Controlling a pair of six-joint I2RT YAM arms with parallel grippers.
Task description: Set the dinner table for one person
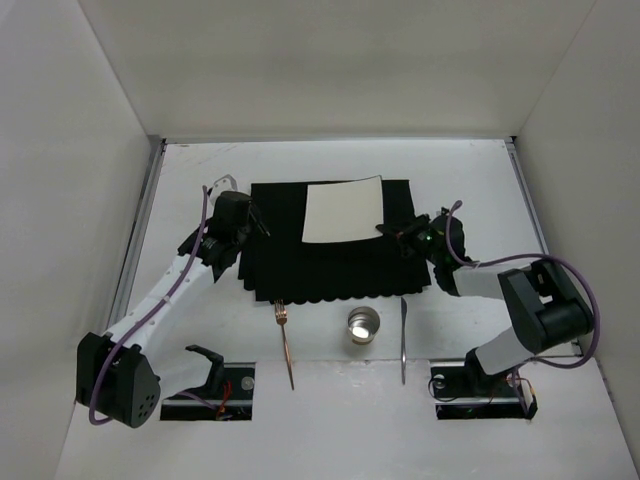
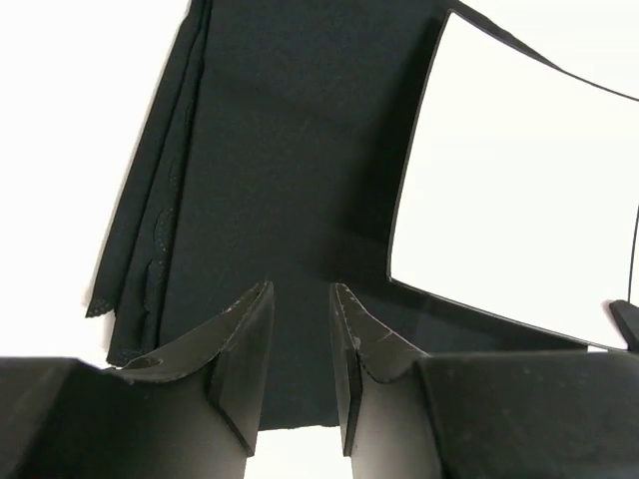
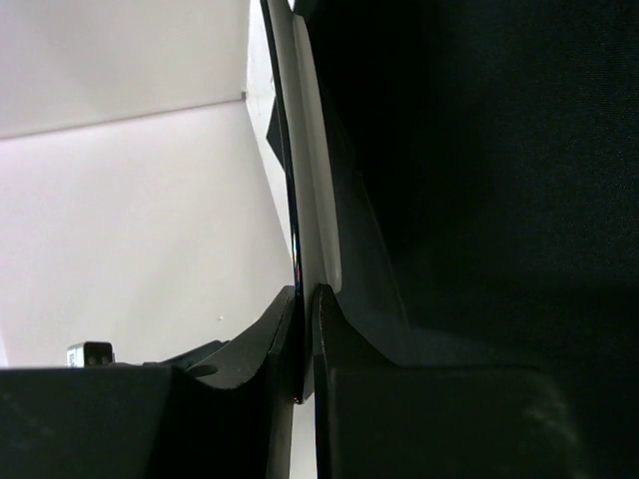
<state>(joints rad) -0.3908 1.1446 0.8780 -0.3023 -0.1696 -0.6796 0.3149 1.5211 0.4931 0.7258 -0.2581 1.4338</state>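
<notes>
Flat matte-white rectangular dinner table (image 1: 450,175)

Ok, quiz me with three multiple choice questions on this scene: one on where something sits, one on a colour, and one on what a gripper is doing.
1. Where is the plate?
A. on the far right part of the placemat
B. off the placemat
C. stacked on another plate

2. What colour is the placemat?
A. red
B. white
C. black

3. What is the right gripper doing?
A. standing wide open
B. shut on the plate's edge
C. shut on nothing

Answers: 1 A, the top view shows it there. 2 C, it looks black in every view. 3 B, the right wrist view shows the plate's rim pinched between the fingers.
</notes>
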